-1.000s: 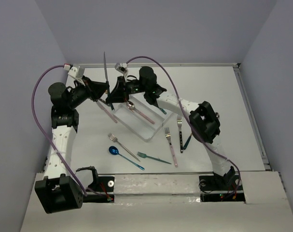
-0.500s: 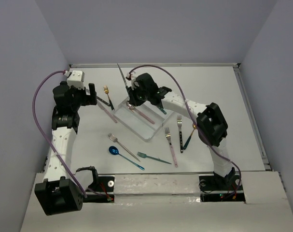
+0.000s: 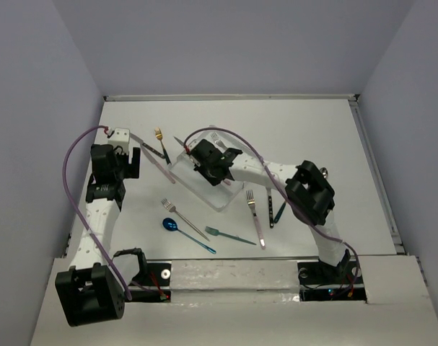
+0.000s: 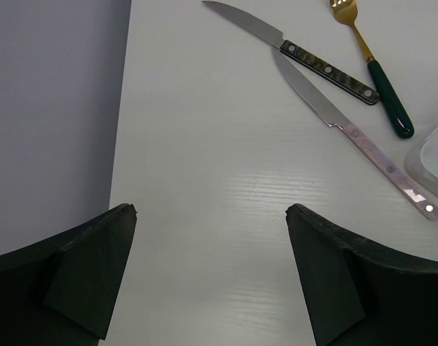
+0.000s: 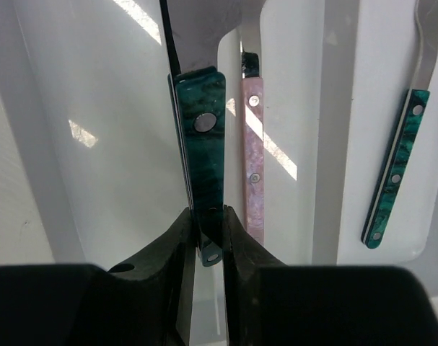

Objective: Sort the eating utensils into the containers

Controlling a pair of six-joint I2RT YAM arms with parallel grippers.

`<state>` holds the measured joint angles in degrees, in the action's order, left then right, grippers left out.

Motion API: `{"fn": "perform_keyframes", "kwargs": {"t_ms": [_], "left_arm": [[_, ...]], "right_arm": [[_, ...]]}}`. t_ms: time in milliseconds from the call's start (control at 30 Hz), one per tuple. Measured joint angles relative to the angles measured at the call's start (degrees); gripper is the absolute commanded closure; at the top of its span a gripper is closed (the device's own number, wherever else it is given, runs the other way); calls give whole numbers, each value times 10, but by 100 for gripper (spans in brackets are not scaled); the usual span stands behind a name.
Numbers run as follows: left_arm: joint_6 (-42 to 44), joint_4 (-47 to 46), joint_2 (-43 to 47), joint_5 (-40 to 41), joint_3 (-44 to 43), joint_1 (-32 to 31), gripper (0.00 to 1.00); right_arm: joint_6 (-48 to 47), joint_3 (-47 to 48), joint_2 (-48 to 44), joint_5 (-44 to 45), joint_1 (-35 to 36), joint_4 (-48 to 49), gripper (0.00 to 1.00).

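My right tool (image 5: 204,234) is clenched on the end of a teal knife (image 5: 202,144). Its blade shows its flat face and points away from the wrist. It hangs over the tray (image 5: 334,108), which sits near the middle of the bench (image 3: 312,137), a little toward the left edge. The knife is over one outer compartment, close to the divider; I cannot tell if it touches the tray floor. In the middle compartment lies a pink handle (image 5: 252,155), and in the other outer compartment a second teal handle (image 5: 394,169).

My left tool (image 4: 211,213) is released, with jaws wide apart and only bare bench between them, near the left edge. Toward the far edge from it lie a dark knife (image 4: 305,54), a pink knife (image 4: 348,130) and a gold fork (image 4: 374,68) with a green handle. The pink knife's tip reaches the dark knife where its handle begins, and its other end is just beside a tray corner.

Between the tray and the near edge lie a silver fork (image 3: 184,219), a blue spoon (image 3: 170,224), a teal fork (image 3: 229,236), a pink fork (image 3: 256,220) and a dark fork (image 3: 270,213).
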<state>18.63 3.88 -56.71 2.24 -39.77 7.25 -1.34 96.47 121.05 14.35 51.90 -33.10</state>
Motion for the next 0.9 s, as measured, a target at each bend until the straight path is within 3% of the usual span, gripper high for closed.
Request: {"fn": "perform_keyframes", "kwargs": {"t_ms": [467,900], "left_arm": [[9,-11,0,1,0,0,1],[10,-15,0,-5,7,0,1]], "right_arm": [[33,1,-2,66,30,-83,100],[59,24,10,66,74,-149,100]]}}
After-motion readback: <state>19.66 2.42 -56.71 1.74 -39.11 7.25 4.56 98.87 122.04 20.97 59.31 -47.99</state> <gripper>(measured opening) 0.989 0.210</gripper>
